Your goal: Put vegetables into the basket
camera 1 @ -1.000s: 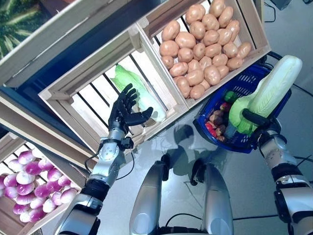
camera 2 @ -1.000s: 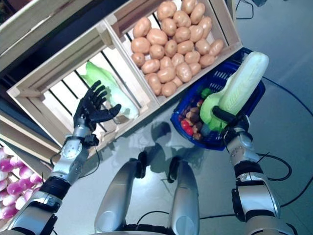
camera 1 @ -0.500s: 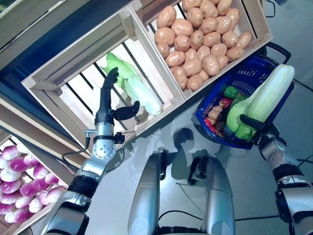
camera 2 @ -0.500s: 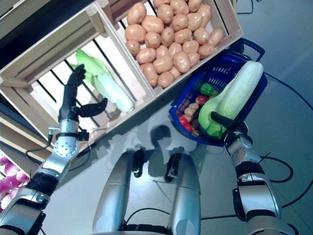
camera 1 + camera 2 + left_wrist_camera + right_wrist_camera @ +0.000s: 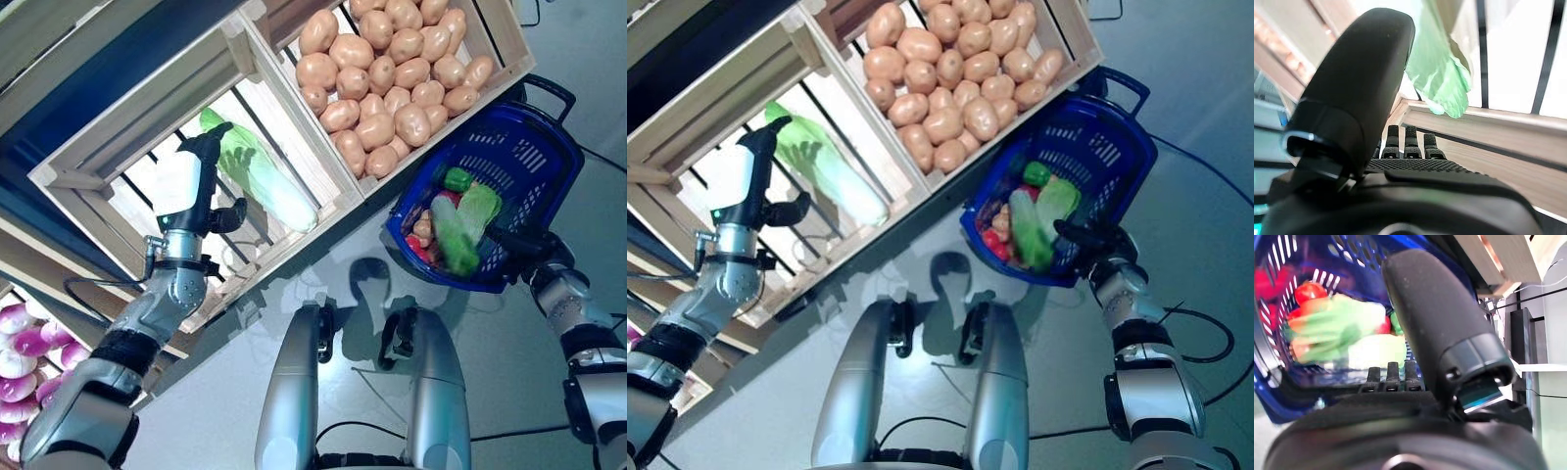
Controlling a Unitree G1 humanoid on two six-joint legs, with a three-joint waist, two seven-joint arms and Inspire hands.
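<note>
A pale green napa cabbage (image 5: pixel 460 220) lies in the blue basket (image 5: pixel 509 137), beside a green pepper (image 5: pixel 457 179) and on top of other small vegetables. My right hand (image 5: pixel 524 245) is open at the basket's near rim, and its wrist view shows straight fingers (image 5: pixel 1387 373) with the cabbage (image 5: pixel 1352 340) past them. A second napa cabbage (image 5: pixel 265 181) lies in the slatted wooden crate (image 5: pixel 118 127). My left hand (image 5: pixel 191 186) is open inside that crate, its fingertips (image 5: pixel 1408 134) close beside the leafy end (image 5: pixel 1442 73) and apart from it.
A crate of potatoes (image 5: pixel 392 88) stands beside the cabbage crate, right behind the basket. Purple and white turnips (image 5: pixel 24 343) fill a lower crate at the far left. The basket stands on grey floor (image 5: pixel 509 392) in front of the crates.
My right hand has let go of the cabbage, which has dropped into the basket. My left hand has reached further into the crate, up to the second cabbage. The camera has shifted.
</note>
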